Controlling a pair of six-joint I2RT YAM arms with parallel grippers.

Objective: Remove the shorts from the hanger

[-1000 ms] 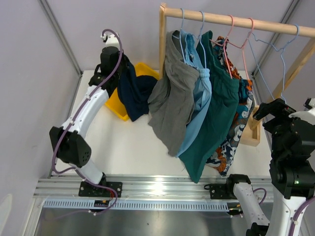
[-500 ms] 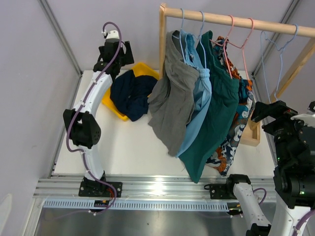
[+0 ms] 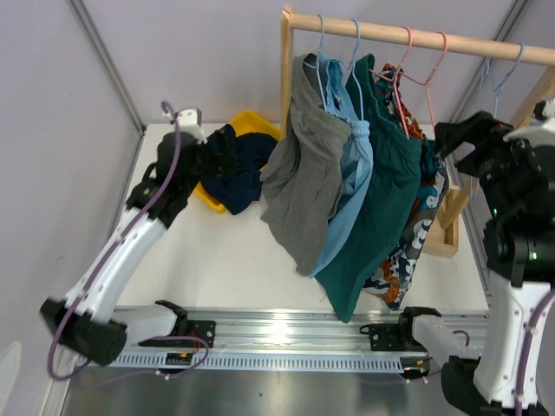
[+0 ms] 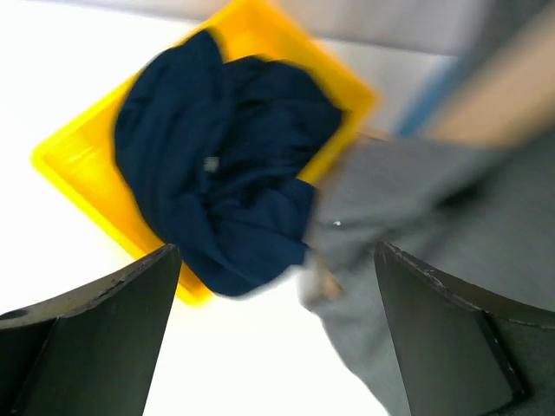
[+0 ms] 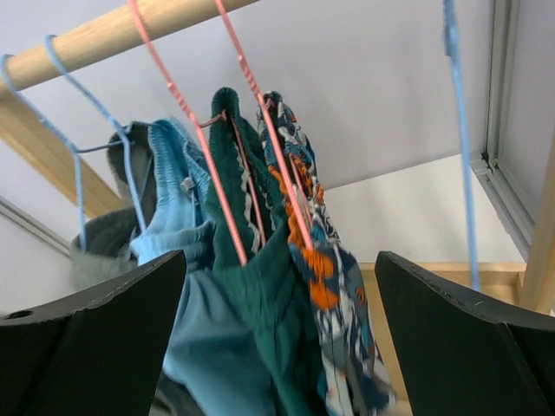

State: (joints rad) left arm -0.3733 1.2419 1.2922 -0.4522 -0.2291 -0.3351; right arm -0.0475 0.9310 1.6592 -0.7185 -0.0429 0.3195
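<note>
The navy shorts (image 3: 238, 169) are lying in the yellow tray (image 4: 78, 165) at 10 o'clock, spilling over its near edge. The grey shorts (image 3: 303, 182), light blue shorts (image 3: 354, 186), teal shorts (image 3: 381, 208) and printed shorts (image 3: 414, 238) are hanging crowded on the rail (image 3: 416, 35) at 1 o'clock, and the printed pair is half hidden. The left gripper (image 4: 277, 251) and right gripper (image 5: 282, 256) are standing with jaws apart, gripping nothing.

Overhead view: looked down from high behind the near edge of the desk (image 3: 234, 260), far enough back to take in most of the wooden rod (image 3: 381, 32). Left wrist view: faced down, close and blurred, on the yellow tray (image 4: 78, 165) and the navy shorts (image 4: 225, 191), both shared with the overhead. Right wrist view: faced about level, close beneath the rod, at the teal shorts (image 5: 260, 286), likewise shared.
</note>
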